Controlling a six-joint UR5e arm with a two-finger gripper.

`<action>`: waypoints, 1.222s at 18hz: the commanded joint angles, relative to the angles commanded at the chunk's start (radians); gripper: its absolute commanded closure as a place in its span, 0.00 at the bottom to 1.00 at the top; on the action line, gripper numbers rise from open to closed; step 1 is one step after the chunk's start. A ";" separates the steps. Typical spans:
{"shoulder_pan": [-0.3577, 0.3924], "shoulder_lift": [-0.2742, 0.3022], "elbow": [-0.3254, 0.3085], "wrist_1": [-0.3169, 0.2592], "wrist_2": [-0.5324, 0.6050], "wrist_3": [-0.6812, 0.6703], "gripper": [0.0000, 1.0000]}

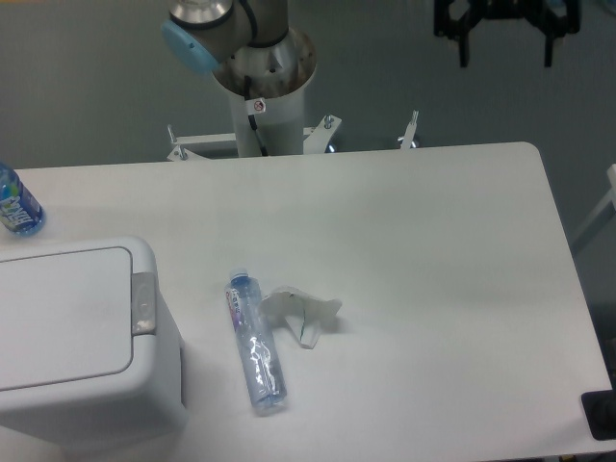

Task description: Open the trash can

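Overhead view of the work area. A white tabletop (433,289) with rounded corners filled most of the frame, set against a plain grey floor. The trash can (82,337) stood at the lower left corner of the tabletop, partly cut off by the frame edge; its flat inset lid (58,313) lay down and level, with the small grey latch (142,303) at the lid's right edge. Just right of the bin, apart from it, an empty clear plastic bottle (256,342) lay on its side, and a crumpled piece of clear plastic (303,313) lay against the bottle's upper right. A blue-labelled bottle (16,202) was visible at the far left edge. Beyond the far edge rose the arm's white pedestal (262,96), topped by a joint with a blue cap (189,46). A dark object (599,416) sat at the lower right corner. The hand was partly in view at the top right edge, its fingers open.
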 joint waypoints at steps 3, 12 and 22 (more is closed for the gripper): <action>-0.002 -0.002 0.003 0.000 -0.005 -0.002 0.00; -0.124 -0.061 -0.008 0.110 -0.037 -0.360 0.00; -0.279 -0.143 -0.008 0.232 -0.081 -0.804 0.00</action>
